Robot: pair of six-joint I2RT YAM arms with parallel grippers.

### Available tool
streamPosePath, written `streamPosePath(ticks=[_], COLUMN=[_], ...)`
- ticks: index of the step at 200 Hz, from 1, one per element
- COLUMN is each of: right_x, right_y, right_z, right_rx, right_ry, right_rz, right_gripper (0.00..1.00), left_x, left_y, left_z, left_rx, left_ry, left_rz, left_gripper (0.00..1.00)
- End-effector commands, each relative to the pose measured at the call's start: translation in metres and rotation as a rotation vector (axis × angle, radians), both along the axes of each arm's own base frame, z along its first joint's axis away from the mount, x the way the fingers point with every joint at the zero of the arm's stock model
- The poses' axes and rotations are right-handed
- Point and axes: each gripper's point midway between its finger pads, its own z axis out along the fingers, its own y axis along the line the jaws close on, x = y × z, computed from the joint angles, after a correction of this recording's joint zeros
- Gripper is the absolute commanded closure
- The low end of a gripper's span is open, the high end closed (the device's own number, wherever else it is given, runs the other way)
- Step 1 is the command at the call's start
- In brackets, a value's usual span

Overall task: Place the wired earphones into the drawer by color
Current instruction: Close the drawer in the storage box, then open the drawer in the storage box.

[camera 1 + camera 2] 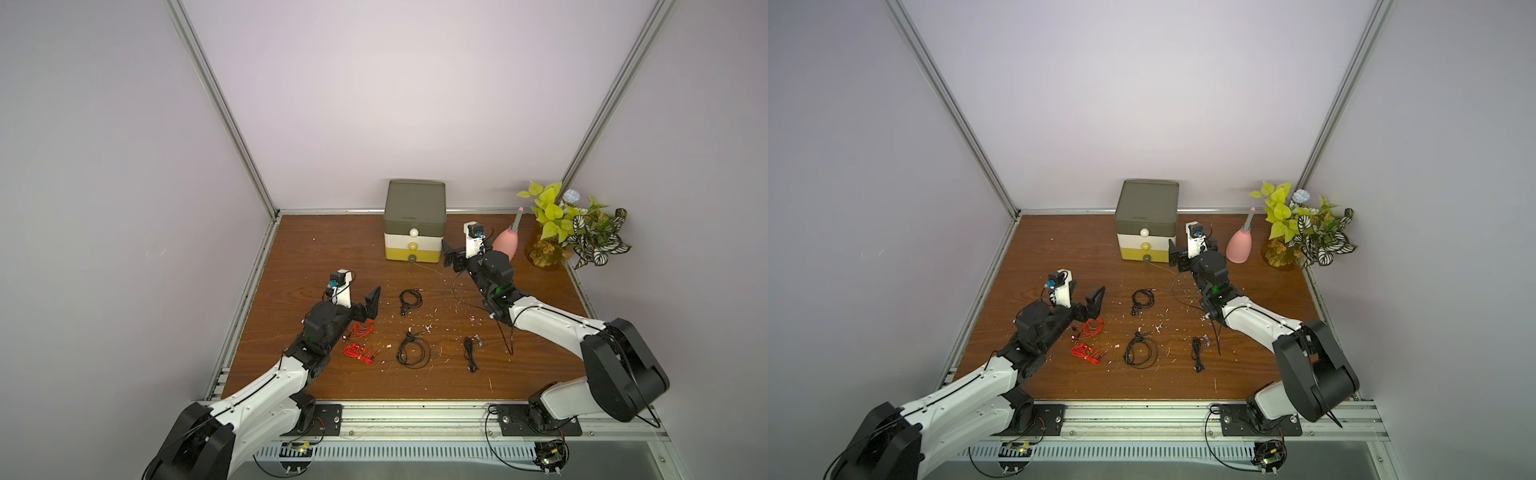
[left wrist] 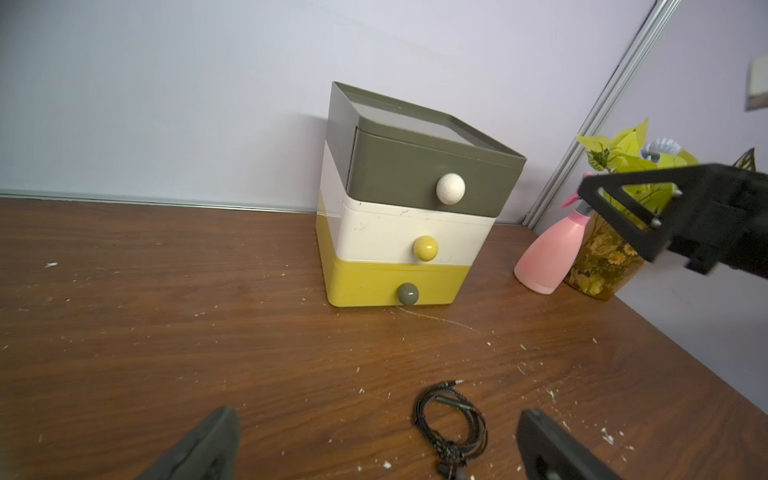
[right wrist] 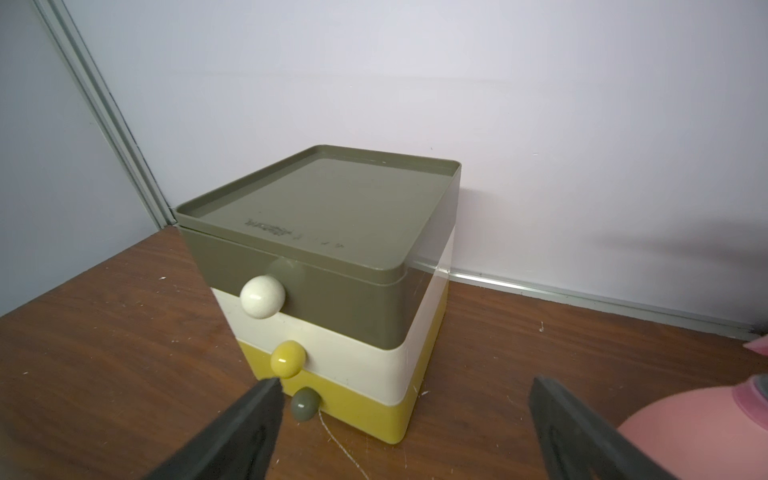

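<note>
The brown wooden tabletop [image 1: 324, 257] lies bare left of the three-coloured plastic drawer box [image 1: 414, 216]. A pink spray bottle [image 1: 506, 246] and a leafy potted plant [image 1: 582, 232] crowd its right.

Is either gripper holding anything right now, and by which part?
Nothing is held. The left gripper and right gripper are both open and empty.

You have the drawer box [image 1: 414, 208] against the back wall, all three drawers shut: olive-grey on top, cream in the middle, yellow at the bottom. On the counter [image 1: 316, 257] in front of it lie three black earphone bundles [image 1: 410, 300], well apart from one another. Two red earphone bundles [image 1: 358, 353] sit just beside your left gripper [image 1: 362, 296], whose jaws are spread and empty. Your right gripper [image 1: 459, 254] hangs just right of the box, jaws apart, holding nothing. The pink spray bottle [image 1: 508, 243] and potted plants [image 1: 575, 232] stand beyond it. White crumbs [image 1: 428, 328] dot the wood.
</note>
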Motion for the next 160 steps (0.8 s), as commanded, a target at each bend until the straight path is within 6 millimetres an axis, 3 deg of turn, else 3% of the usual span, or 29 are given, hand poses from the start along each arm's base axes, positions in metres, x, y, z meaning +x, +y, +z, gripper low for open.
streamPosePath(ticks=[1,59,160], right_x=[-0.021,-0.072,-0.085], right_y=[-0.009,-0.039,-0.061], right_z=[-0.007,-0.02,-0.029], right_rx=[0.027,0.039,0.145], right_ry=[0.056,-0.011,-0.051], right_rz=[0.016,0.012,-0.062], right_gripper=[0.01,0.01,0.01], left_x=[0.017,0.069,0.12], left_y=[-0.018,-0.073,-0.117], left_z=[0.019,0.016,-0.009], left_rx=[-0.091,-0.285,-0.582], left_ry=[0.034,0.179,0.291], left_rz=[-0.027,-0.097,-0.099], left_gripper=[0.01,0.01,0.2])
